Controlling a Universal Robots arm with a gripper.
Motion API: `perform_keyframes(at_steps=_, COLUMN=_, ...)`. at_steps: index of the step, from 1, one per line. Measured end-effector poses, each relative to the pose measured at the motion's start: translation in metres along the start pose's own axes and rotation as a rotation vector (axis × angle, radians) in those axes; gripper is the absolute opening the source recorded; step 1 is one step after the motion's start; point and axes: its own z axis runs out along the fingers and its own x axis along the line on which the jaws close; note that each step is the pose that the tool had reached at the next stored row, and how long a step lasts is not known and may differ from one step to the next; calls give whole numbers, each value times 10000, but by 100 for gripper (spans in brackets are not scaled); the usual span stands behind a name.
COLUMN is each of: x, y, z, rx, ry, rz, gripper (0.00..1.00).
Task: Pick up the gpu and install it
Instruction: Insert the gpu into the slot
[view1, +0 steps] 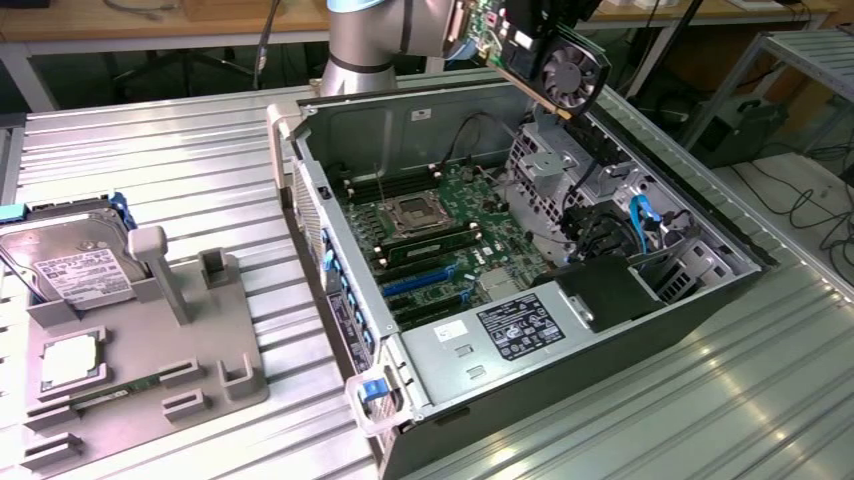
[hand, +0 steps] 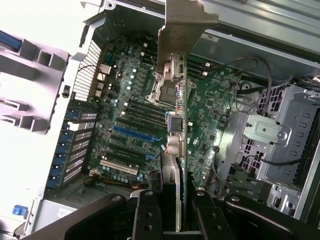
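Note:
The gpu (view1: 541, 55) is a dark card with a round black fan, and it hangs tilted above the far rim of the open computer case (view1: 400, 350). In the wrist view the gpu (hand: 179, 125) runs edge-on as a narrow strip, its pale metal bracket (hand: 182, 25) at the far end. My gripper (hand: 172, 205) is shut on the card, with one black finger (hand: 146, 215) on each side of it. Below lies the green motherboard (view1: 441, 230) with its blue slots (hand: 132, 134). The card is clear of the board and touches nothing in the case.
A grey fixture tray (view1: 160, 350) stands at the exterior view's left, carrying a silver hard drive (view1: 74, 265), a square chip (view1: 67, 360) and a green memory stick (view1: 114, 395). Inside the case are a power supply (view1: 521, 330), a metal drive cage (hand: 272, 135) and loose cables (view1: 641, 225).

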Motion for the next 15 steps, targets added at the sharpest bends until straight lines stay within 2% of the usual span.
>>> perform_keyframes(at_steps=15, x=4, y=-12, z=1, rx=-1, ry=21, rz=-502, gripper=28)
